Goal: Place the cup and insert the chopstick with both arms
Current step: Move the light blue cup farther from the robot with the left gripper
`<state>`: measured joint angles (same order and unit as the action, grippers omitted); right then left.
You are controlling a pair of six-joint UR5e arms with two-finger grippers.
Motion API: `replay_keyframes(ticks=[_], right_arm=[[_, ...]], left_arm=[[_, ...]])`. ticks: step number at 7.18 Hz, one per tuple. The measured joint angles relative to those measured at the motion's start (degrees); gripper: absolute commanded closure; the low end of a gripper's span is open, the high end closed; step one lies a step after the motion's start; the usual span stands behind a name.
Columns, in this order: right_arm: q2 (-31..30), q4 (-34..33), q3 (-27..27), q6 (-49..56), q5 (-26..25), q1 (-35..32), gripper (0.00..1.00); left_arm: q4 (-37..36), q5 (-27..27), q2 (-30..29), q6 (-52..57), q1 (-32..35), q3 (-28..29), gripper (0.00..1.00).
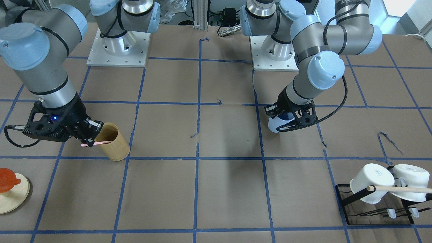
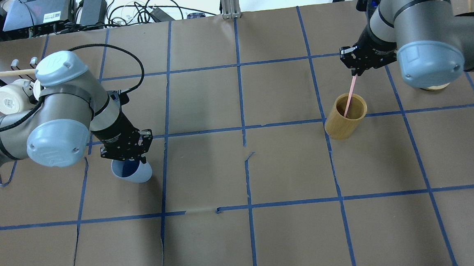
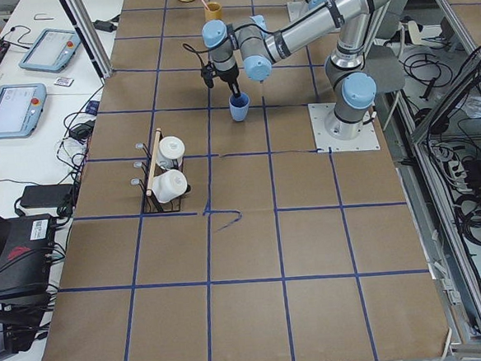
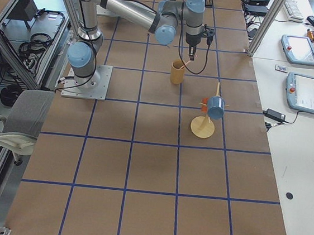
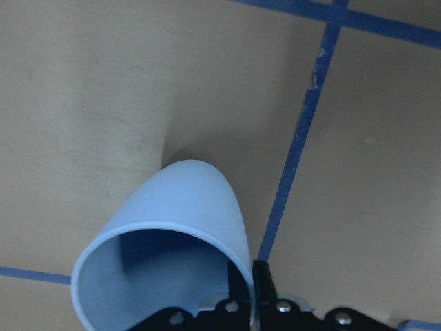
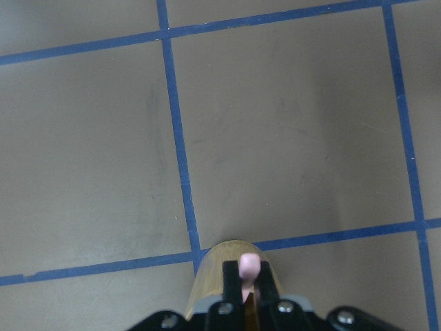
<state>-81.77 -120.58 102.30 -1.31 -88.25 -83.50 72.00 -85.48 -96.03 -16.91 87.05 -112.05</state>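
We're nearly done: left jaws clenching the tilted pale-blue plastic cup [image 2: 134,175], right jaws pinching the thin pink chopstick [image 2: 350,95] inside the tan bamboo tube [image 2: 339,125].

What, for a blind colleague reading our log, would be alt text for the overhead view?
The right gripper holds a pink chopstick whose lower end is inside a bamboo holder. Across the taped brown table, the left gripper grips a tilted blue cup by its rim.

Looked like a robotics lab: teach pendants [image 3: 10,110] on the side bench [image 3: 2,77], cable tangles [image 2: 130,10], table [image 2: 288,167] gridded in blue tape [image 2: 241,108].
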Motion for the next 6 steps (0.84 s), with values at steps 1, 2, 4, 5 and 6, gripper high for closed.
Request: replay_keyframes(ticks=[1, 2, 4, 5, 6], right_arm=[[-0.27, 0.02, -0.29, -0.01, 0.10, 0.02, 0.86], [-0.65, 0.07, -0.59, -0.01, 0.20, 0.06, 0.87], [-2.18, 0.83, -1.24, -0.01, 0.13, 0.01, 0.87], [-3.44, 1.97, -1.56, -0.01, 0.05, -0.05, 0.87], [-4.33, 3.00, -1.84, -0.01, 0.02, -0.07, 0.87]], left_arm=[[-0.46, 1.17, -1.47, -9.10, 3.59, 4.05, 1.00], [-0.75, 3.50, -3.73, -16.15, 6.11, 9.03, 1.00], [-1.27, 7.93, -9.64, -27.36, 10.94, 18.69, 1.00], [-2.44, 9.00, -12.71, -31.00, 13.30, 22.60, 1.00], [-4.01, 10.06, -15.63, -34.32, 15.45, 25.76, 1.00]])
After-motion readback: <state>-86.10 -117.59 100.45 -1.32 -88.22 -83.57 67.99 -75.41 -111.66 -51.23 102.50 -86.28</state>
